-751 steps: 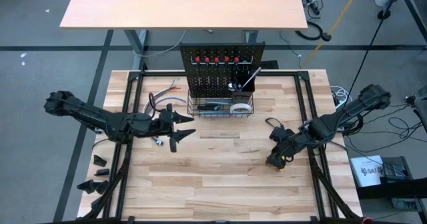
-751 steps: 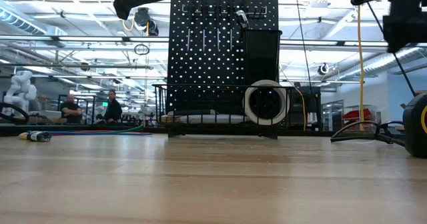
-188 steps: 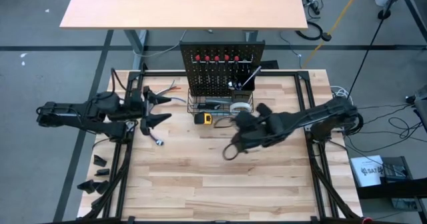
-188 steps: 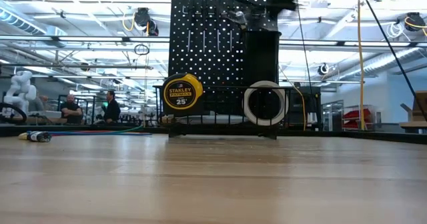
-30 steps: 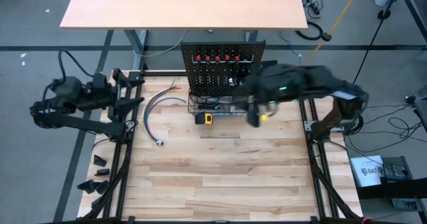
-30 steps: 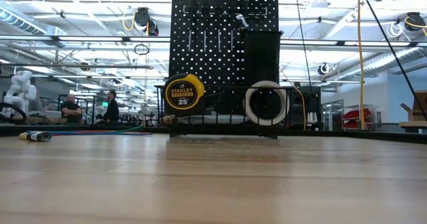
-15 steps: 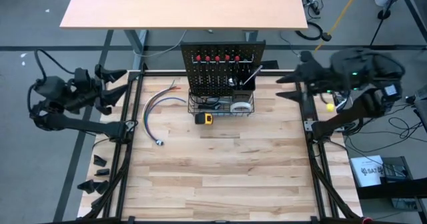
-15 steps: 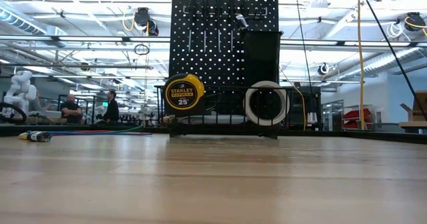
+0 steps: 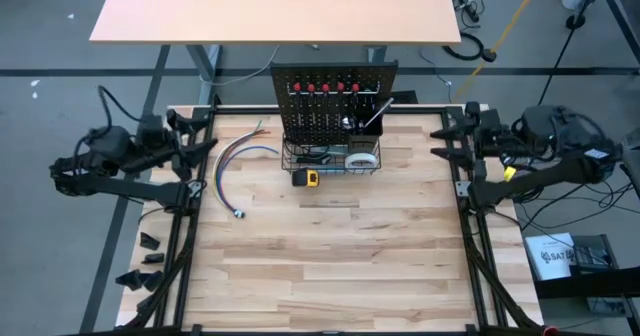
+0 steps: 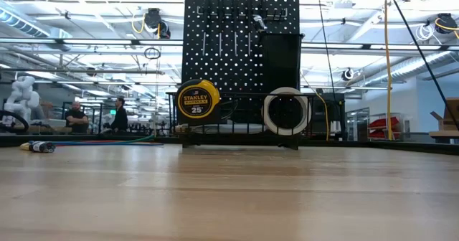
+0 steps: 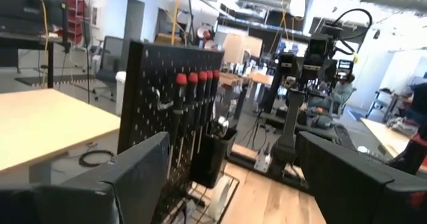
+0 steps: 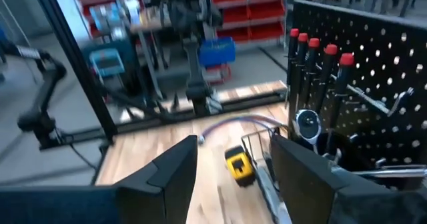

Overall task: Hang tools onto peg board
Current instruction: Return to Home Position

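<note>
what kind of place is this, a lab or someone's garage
Most likely a robotics lab in a large open hall: a peg board hung with red-handled screwdrivers on a wooden workbench, red storage bins on shelves, and people seated far behind.

Matt perforated metal peg board (image 10: 240, 47)

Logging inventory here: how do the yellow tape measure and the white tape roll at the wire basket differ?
The tape measure is yellow and black with printed lettering; the tape roll is plain white, an open ring. The tape measure hangs outside the front of the wire basket, toward its left; the tape roll stands inside, toward its right. Both are round and upright.
</note>
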